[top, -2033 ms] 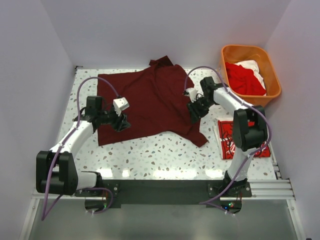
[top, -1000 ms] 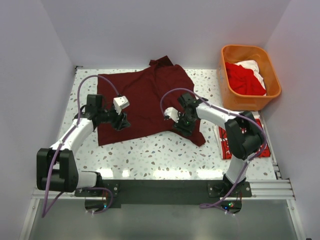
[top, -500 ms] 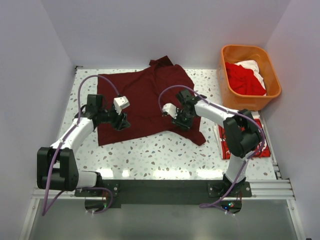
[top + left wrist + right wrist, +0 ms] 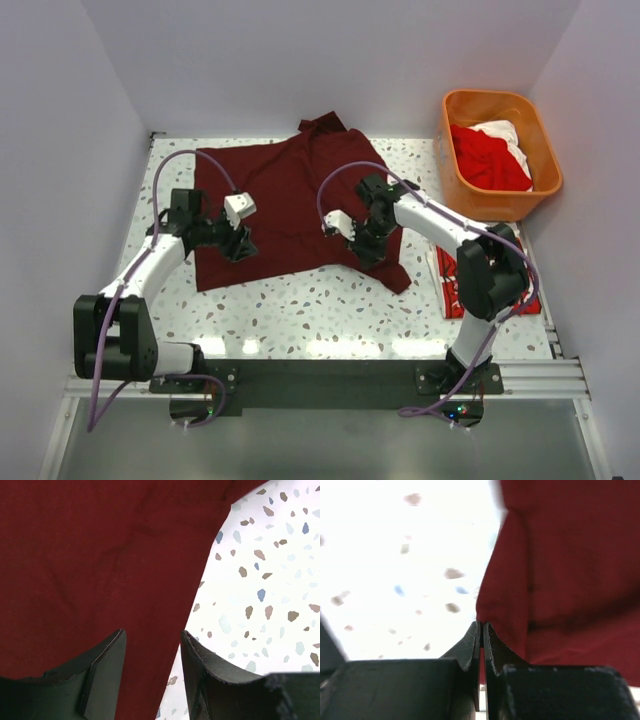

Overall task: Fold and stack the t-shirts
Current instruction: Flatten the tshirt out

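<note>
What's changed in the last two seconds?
The right arm swung left along the maroon t-shirt, and its jaws shut on the shirt's near edge. The left arm, jaws open over the shirt, the orange basket and the folded red shirt stayed put.

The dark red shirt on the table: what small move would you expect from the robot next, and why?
Probably open the right gripper to let go of the maroon t-shirt. The right gripper is shut on a pinch of its near edge, while the left stands open above the cloth; the flap already lies out towards the front.
</note>
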